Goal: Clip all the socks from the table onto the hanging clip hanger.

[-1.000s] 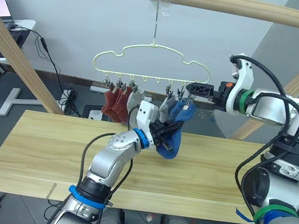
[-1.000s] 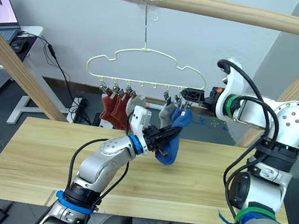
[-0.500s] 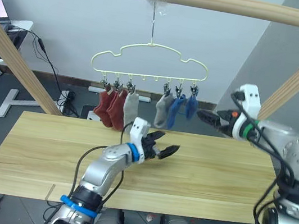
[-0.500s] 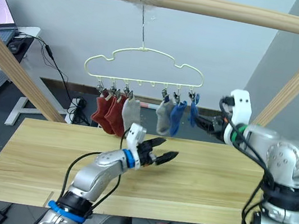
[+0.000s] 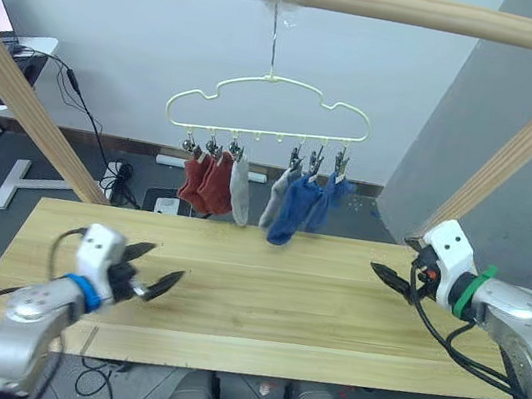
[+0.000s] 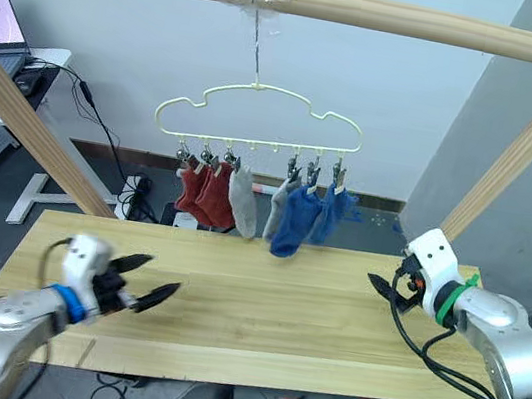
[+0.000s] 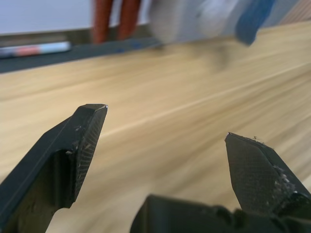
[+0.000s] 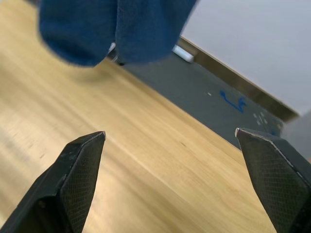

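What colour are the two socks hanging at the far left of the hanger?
Rust red socks, clearest in the left eye view.

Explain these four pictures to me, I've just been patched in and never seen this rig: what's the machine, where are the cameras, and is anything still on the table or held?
This is a humanoid robot with two arms, each ending in a two-fingered black gripper. The two wide pictures come from its head, looking down over the long light wooden table. The two close pictures come from the wrists, looking along each gripper's fingers. The left gripper and the right gripper both hover open over the wood, holding nothing. Above hangs a pale yellow wire clip hanger carrying six knit socks: two rust red, two light grey, two blue. I see no sock on the tabletop.
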`<state>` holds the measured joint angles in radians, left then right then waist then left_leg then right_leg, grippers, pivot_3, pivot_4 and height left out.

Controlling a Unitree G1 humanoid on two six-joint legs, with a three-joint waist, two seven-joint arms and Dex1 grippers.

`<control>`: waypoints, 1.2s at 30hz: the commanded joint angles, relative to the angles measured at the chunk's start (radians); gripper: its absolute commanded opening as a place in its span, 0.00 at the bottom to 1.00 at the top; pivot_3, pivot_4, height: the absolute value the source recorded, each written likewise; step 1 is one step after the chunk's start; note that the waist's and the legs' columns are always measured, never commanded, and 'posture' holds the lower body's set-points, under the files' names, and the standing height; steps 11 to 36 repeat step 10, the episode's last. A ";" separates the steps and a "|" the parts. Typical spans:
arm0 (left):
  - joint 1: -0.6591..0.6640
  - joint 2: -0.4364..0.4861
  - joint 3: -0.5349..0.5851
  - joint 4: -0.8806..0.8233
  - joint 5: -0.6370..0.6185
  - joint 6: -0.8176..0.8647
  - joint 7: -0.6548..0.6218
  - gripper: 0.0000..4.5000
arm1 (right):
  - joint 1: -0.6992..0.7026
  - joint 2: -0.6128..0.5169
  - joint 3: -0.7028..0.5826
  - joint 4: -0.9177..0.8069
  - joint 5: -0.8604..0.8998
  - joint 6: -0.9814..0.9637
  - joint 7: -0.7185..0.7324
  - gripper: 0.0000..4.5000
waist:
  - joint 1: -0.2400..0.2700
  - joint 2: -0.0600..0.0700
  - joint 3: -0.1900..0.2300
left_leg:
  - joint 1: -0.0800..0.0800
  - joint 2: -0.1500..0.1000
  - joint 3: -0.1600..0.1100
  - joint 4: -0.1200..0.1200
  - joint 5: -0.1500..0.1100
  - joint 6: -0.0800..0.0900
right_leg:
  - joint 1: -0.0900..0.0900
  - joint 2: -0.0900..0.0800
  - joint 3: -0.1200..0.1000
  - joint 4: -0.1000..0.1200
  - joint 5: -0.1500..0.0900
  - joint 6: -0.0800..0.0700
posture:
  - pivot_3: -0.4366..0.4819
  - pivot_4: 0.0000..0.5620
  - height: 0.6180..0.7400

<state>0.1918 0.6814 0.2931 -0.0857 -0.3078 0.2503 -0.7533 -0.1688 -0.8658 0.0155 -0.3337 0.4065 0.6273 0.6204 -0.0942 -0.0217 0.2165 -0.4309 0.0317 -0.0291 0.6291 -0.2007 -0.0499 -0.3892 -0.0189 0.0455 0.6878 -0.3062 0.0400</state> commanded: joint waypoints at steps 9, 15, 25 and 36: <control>0.095 0.091 0.207 -0.050 -0.003 -0.048 -0.024 0.99 | 0.080 -0.048 -0.102 0.078 -0.022 -0.257 0.255 1.00 | 0.040 -0.001 0.000 | 0.000 0.000 0.001 0.000 0.000 0.000 | 0.002 -0.002 0.000 -0.004 0.001 0.001 | 0.45 0.33 1.00; 0.084 0.083 0.203 -0.052 0.003 -0.047 -0.004 0.99 | 0.068 -0.041 -0.095 0.088 -0.034 -0.260 0.248 1.00 | 0.040 -0.001 0.000 | 0.000 0.000 0.001 0.000 0.000 0.000 | 0.002 -0.002 0.000 -0.004 0.002 0.001 | 0.45 0.33 1.00; 0.084 0.083 0.203 -0.052 0.003 -0.047 -0.004 0.99 | 0.068 -0.041 -0.095 0.088 -0.034 -0.260 0.248 1.00 | 0.040 -0.001 0.000 | 0.000 0.000 0.001 0.000 0.000 0.000 | 0.002 -0.002 0.000 -0.004 0.002 0.001 | 0.45 0.33 1.00; 0.084 0.083 0.203 -0.052 0.003 -0.047 -0.004 0.99 | 0.068 -0.041 -0.095 0.088 -0.034 -0.260 0.248 1.00 | 0.040 -0.001 0.000 | 0.000 0.000 0.001 0.000 0.000 0.000 | 0.002 -0.002 0.000 -0.004 0.002 0.001 | 0.45 0.33 1.00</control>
